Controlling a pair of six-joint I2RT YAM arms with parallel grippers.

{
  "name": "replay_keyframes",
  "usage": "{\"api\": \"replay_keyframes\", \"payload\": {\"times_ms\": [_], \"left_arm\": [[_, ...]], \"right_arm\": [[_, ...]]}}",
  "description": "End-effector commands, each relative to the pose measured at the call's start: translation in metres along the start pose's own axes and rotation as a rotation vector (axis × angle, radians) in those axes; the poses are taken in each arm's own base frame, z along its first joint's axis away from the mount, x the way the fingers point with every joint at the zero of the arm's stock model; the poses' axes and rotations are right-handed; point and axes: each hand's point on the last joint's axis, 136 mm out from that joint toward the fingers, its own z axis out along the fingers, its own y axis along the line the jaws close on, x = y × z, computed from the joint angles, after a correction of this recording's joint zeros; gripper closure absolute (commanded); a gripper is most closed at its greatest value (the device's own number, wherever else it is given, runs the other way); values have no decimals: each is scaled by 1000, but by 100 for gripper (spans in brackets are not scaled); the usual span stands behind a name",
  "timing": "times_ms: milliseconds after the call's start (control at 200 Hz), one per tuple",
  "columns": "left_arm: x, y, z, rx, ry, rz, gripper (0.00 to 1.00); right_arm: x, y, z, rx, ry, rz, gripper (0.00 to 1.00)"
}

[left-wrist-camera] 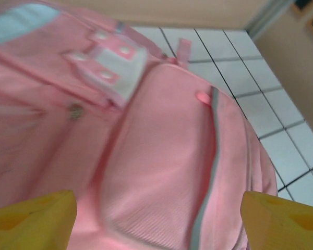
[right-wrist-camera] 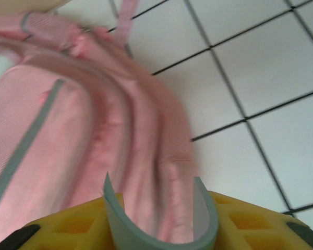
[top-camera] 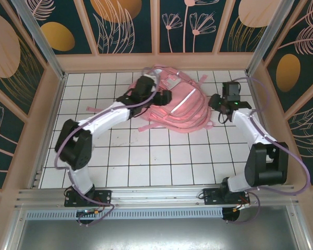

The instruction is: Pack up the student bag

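The student bag lies flat on the white tiled table, up at the far end near the back wall, between the two arms. Its long axis runs on a slant to the tile lines, from far left to near right. The bunched straps point at the back wall, and the rounded, stacked pocket edges face the right arm. A pale stripe crosses the front on the opposite slant.

From the left wrist, the bag is soft, finely woven pink fabric, puffed and rounded, with a grey stripe down the pocket and a white patch set with pink squares. The left gripper hangs over the bag's left side. Its jaws are spread wide, yellow fingers at the frame's corners, and nothing is held.

The right gripper sits just off the bag's right edge. From its wrist, the bag shows ridged, padded folds. Between the yellow fingers, the gripper pinches a smooth grey-blue band, bowed into a U.
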Motion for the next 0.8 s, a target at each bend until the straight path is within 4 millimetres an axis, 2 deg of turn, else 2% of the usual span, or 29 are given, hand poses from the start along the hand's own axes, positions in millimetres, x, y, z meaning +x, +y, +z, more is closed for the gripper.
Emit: {"api": "replay_keyframes", "payload": {"times_ms": [0, 135, 275, 415, 535, 615, 700, 796], "left_arm": [[28, -12, 17, -71, 142, 237, 18], [44, -40, 37, -75, 208, 386, 18], [61, -63, 51, -50, 262, 478, 18], [81, -59, 65, -114, 337, 552, 18], [91, -43, 77, -187, 375, 576, 20], [89, -36, 79, -226, 363, 584, 25], [85, -35, 81, -240, 343, 580, 34], [77, -39, 79, -238, 309, 562, 55]], "right_arm": [[-5, -11, -5, -67, -32, 54, 58], [0, -31, -5, -105, -27, 134, 58], [6, -34, -4, -120, -16, 153, 58], [7, -34, -5, -125, -14, 157, 59], [6, -33, -7, -134, -19, 154, 59], [6, -31, -8, -142, -19, 148, 61], [8, -31, -9, -145, -18, 145, 62], [9, -30, -9, -152, -18, 146, 63]]}}
